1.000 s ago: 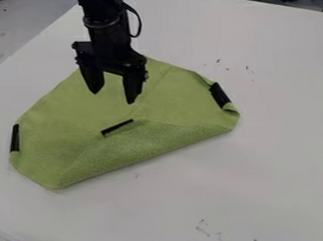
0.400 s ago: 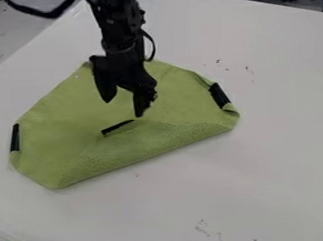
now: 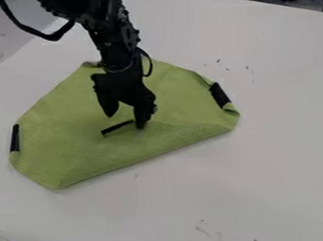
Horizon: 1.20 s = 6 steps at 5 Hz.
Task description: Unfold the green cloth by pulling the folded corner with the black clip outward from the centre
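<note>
A black strip [image 3: 15, 138] lies along the left edge of a green cloth [image 3: 65, 146], which is spread with its near side folded over on a white surface [image 3: 259, 164]. Mid-cloth, a short black bar [image 3: 116, 128] sits beneath the end effector [image 3: 125, 120], whose fingers are apart, one tip by the bar's right end. A black band [image 3: 220, 94] marks the right edge. This seems the lining-up step, before any grip; the next move calls for careful placement around bar or fabric before closing.
</note>
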Each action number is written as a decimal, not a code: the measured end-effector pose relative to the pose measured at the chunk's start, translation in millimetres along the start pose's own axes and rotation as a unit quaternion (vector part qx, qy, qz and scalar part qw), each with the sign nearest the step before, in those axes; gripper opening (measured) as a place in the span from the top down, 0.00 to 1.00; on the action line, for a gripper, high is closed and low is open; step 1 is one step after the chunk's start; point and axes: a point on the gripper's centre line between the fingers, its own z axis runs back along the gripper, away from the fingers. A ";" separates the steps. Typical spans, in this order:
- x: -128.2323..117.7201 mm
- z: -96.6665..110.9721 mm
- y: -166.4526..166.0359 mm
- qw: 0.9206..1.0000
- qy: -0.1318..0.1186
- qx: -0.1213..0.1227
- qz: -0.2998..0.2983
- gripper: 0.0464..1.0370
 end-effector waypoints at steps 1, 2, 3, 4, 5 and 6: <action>-2.0 -1.3 0.3 1.000 0.001 0.002 0.002 0.09; -6.1 -1.2 1.0 1.000 0.014 0.007 -0.008 0.29; -8.2 -1.0 -1.1 0.999 0.025 0.017 -0.021 0.60; -9.4 0.6 -0.2 0.999 0.030 0.022 -0.027 0.84; -0.4 21.7 -2.1 0.997 0.028 0.049 -0.049 0.97; 2.0 46.1 -14.1 0.996 0.026 0.074 -0.040 0.99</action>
